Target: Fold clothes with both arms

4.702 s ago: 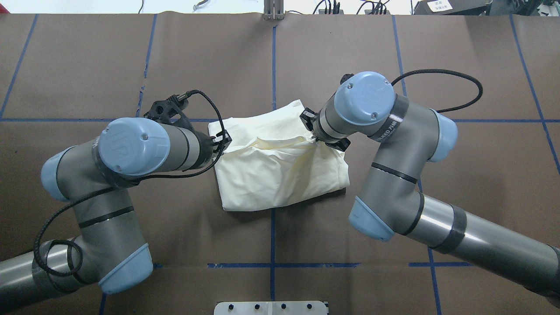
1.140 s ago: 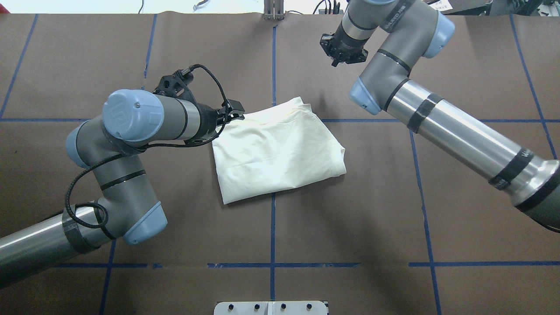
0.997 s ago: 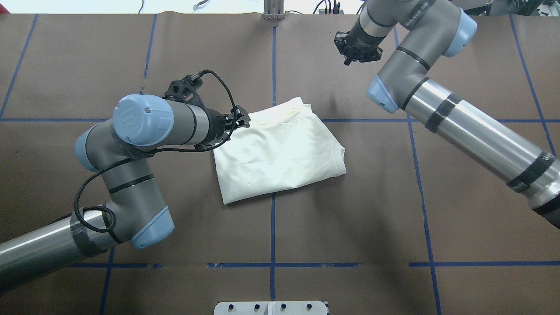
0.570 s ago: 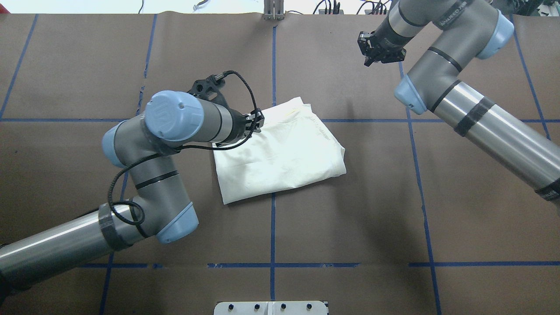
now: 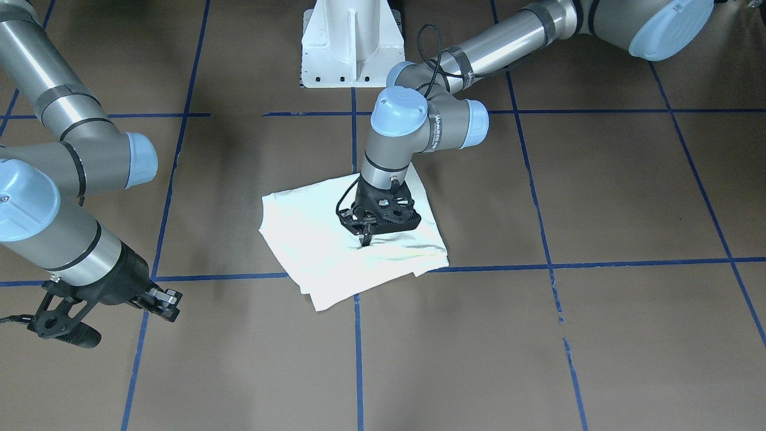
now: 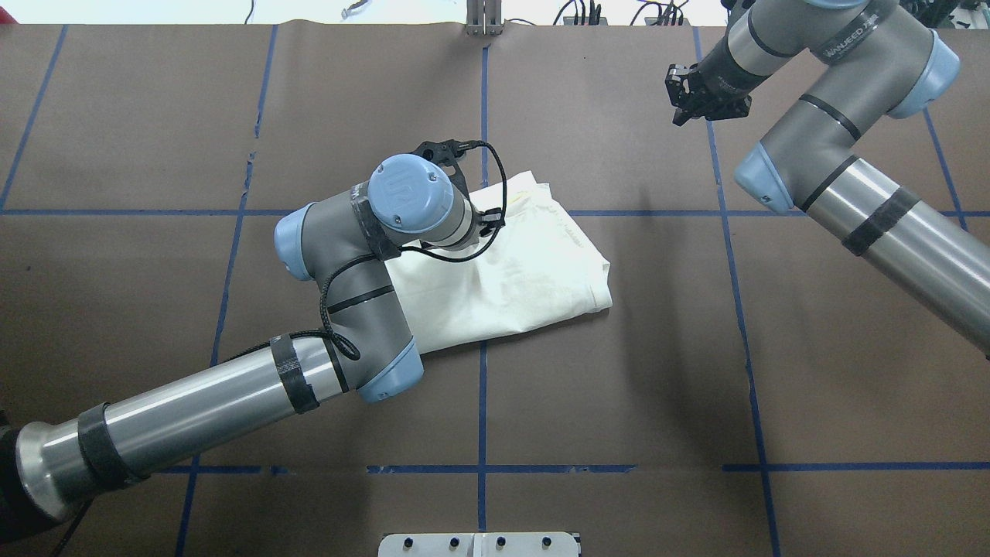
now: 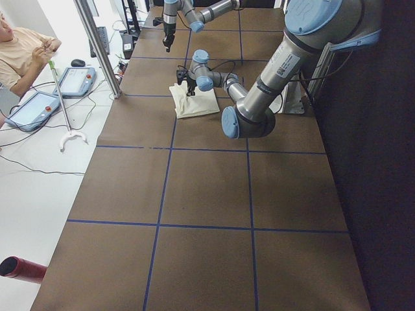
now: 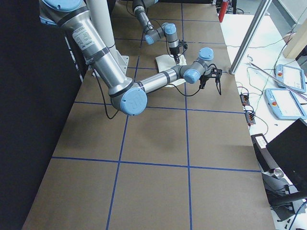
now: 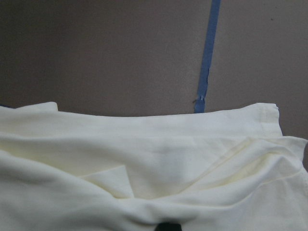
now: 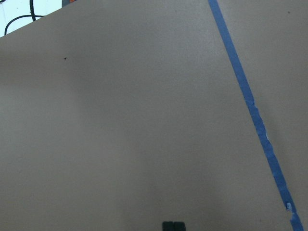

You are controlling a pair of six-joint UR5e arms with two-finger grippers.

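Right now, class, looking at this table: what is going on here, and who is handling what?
Two robot arms are folding a cream shirt, which lies as a rough folded bundle in the middle of the brown table. The left arm's tool points down onto the shirt, its tips closed on the cloth, which puckers around them. The right arm's tool is shut and empty, well away from the shirt, over bare table.

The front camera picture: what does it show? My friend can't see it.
The left gripper points straight down onto a folded cream shirt in the middle of a brown table with blue tape lines. The right gripper hangs off to one side, holding nothing.
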